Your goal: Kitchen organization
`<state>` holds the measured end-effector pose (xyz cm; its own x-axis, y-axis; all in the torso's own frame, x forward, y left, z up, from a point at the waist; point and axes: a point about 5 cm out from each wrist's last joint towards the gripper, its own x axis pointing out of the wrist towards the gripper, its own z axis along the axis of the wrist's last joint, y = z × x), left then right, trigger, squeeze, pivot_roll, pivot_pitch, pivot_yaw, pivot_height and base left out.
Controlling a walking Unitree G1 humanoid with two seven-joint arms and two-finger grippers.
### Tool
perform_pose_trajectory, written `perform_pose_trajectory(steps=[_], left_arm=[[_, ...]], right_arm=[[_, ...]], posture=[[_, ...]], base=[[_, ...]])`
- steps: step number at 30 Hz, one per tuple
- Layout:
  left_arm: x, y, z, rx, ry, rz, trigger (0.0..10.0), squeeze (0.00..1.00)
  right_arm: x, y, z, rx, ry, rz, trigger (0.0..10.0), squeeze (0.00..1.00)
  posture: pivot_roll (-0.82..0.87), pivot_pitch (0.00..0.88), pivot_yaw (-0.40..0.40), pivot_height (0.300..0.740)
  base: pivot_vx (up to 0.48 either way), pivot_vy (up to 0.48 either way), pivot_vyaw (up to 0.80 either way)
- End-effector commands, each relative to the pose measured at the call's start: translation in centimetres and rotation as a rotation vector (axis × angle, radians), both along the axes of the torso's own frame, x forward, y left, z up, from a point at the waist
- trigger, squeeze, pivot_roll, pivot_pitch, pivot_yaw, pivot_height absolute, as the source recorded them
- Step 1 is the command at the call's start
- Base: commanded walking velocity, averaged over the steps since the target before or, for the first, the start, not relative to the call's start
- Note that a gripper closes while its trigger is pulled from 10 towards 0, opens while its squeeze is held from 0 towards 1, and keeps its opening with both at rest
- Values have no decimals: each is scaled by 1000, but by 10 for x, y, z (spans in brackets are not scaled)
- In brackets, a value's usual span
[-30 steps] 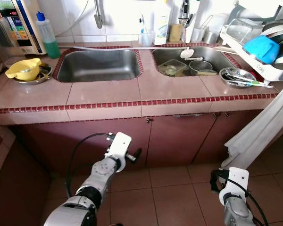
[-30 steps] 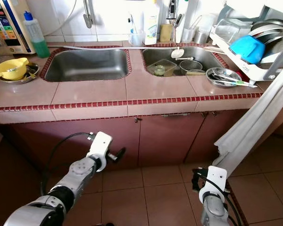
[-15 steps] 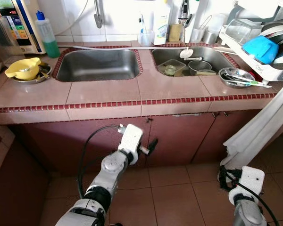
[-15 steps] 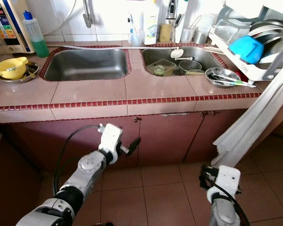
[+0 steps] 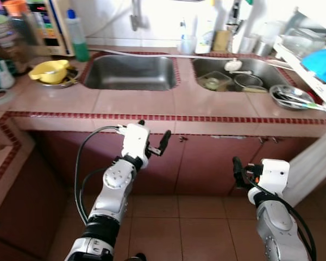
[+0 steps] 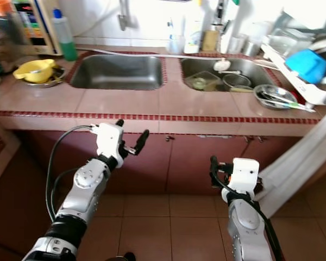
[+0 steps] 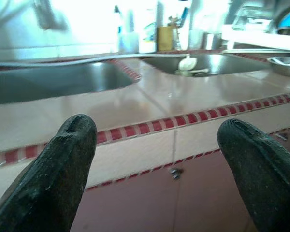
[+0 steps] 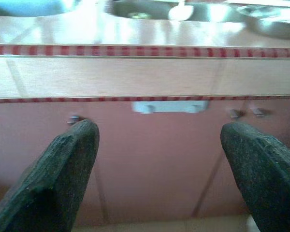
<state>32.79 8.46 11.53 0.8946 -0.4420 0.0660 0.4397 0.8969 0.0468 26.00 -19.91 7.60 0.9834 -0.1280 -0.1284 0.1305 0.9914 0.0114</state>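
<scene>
The pink tiled worktop (image 5: 136, 100) with a dark red trim runs across the scene, and two steel sinks are set in it. The left sink (image 5: 131, 72) holds nothing that can be seen. The right sink (image 5: 242, 73) holds a clear container (image 5: 212, 82), a small metal pot (image 5: 243, 81) and a white ladle (image 5: 233, 65). At about 3 o'clock from the right sink a metal bowl with utensils (image 5: 287, 97) stands on the worktop. Near it, at 2 o'clock, a white dish rack (image 5: 309, 70) carries a blue bowl (image 5: 321, 58). At 9 o'clock from the left sink a yellow bowl (image 5: 49, 70) lies on a metal plate, and a green bottle (image 5: 76, 41) stands behind it at 1 o'clock.

The left end effector (image 5: 152, 142) is raised in front of the cabinet doors (image 5: 206, 163), just below the worktop edge. Its fingers (image 7: 63, 169) are spread apart and released, grasping nothing. The right end effector (image 5: 239, 169) is lower, at 4 o'clock from the left one, before the cabinet. Its fingers (image 8: 63, 169) are also wide apart and grasp nothing.
</scene>
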Motion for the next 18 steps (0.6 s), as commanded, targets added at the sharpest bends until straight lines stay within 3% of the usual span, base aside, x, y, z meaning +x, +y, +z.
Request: perform_pose_trajectory(steps=[1, 8, 18], left_arm=[[1, 1, 8, -2, -15, -11, 10000, 0], [9, 1, 24, -17, -10, -3, 10000, 0], [11, 1, 36, -33, -20, -7, 10000, 0]], right_arm=[[3, 4, 9, 4, -24, 4, 10000, 0], [10, 16, 29, 89, -79, 15, 10000, 0], [19, 18, 47, 99, -114, 28, 10000, 0]], posture=[[58, 0, 14, 740], [62, 0, 22, 740], [65, 0, 30, 740]], base=[[0, 0, 481], [0, 0, 69], [0, 0, 0]])
